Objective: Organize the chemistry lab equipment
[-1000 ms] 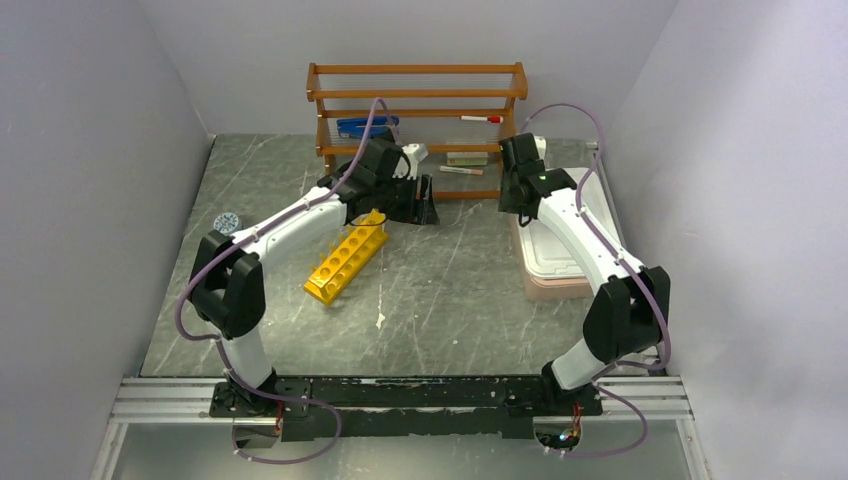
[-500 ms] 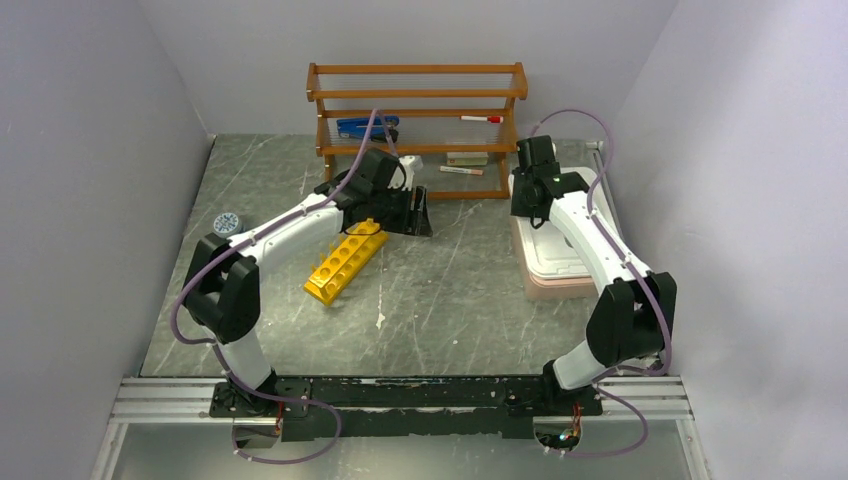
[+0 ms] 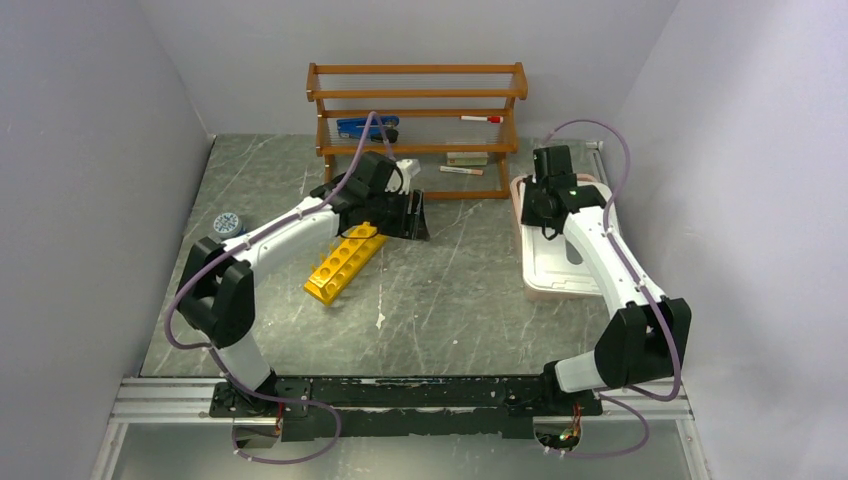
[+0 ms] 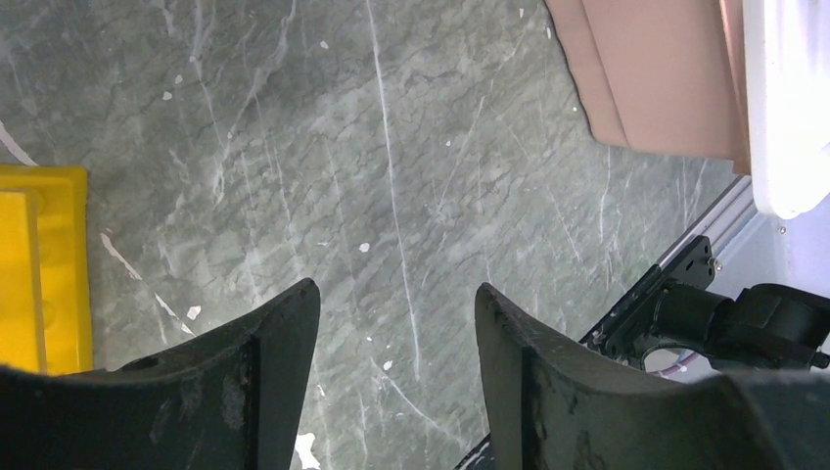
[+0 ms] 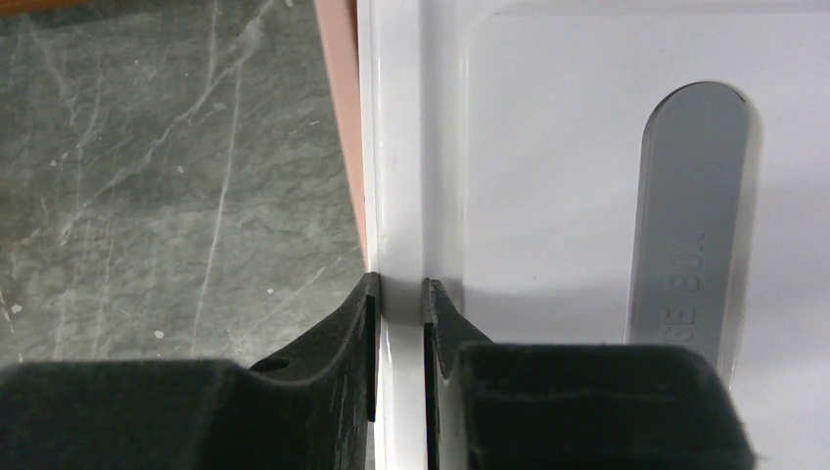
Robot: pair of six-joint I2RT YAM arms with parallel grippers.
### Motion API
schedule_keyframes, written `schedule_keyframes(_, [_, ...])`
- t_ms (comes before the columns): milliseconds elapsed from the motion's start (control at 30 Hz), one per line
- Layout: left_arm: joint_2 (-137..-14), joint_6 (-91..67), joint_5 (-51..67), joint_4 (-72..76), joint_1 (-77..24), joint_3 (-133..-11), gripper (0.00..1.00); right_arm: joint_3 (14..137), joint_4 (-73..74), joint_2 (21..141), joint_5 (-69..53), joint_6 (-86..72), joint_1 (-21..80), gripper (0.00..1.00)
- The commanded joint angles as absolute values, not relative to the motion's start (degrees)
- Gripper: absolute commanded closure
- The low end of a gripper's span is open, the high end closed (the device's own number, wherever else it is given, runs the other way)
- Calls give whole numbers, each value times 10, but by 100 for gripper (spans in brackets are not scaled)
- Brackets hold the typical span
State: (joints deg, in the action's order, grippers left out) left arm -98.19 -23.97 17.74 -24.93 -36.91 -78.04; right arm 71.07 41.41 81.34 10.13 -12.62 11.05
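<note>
The yellow holed test-tube rack [image 3: 345, 262] lies on the table left of centre; its end shows at the left edge of the left wrist view [image 4: 39, 264]. My left gripper [image 3: 418, 215] [image 4: 396, 294] is open and empty, just right of the rack's far end, over bare table. My right gripper [image 3: 545, 205] [image 5: 399, 284] is shut on the left rim of a white lid [image 3: 560, 250] [image 5: 548, 176] that covers a pink box [image 3: 560, 290]. Tubes, goggles, tubing, ring stand, triangle and bag are out of view.
A wooden shelf rack [image 3: 415, 110] at the back holds a blue stapler [image 3: 362, 126] and markers [image 3: 482, 118]. A small round grey-blue item [image 3: 227, 222] lies at the far left. The lid has a grey handle strip [image 5: 685, 215]. Walls close in on both sides.
My right gripper has moved right and toward the near side, holding the lid's rim; the lid has shifted with it. My left gripper has drifted slightly nearer, still open.
</note>
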Motion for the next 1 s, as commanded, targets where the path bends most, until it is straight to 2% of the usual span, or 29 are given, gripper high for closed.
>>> schedule_keyframes(0, [-957, -237, 193, -249, -365, -769, 37, 699, 400, 799, 64, -77, 74, 90])
schedule_keyframes(300, [-943, -237, 193, -253, -366, -756, 37, 712, 378, 837, -45, -5, 69, 92])
schedule_keyframes(533, [-926, -238, 189, -260, -366, -754, 37, 715, 380, 845, -30, 3, 69, 91])
schedule_keyframes(633, [-919, -237, 188, -264, -366, -759, 37, 709, 377, 842, -21, 1, 69, 81])
schedule_keyframes(833, [-887, -223, 175, -277, -366, -780, 30, 752, 406, 832, -12, -60, 69, 50])
schedule_keyframes(967, [-847, -206, 132, -300, -366, -795, 25, 758, 407, 782, 38, -107, 69, 42])
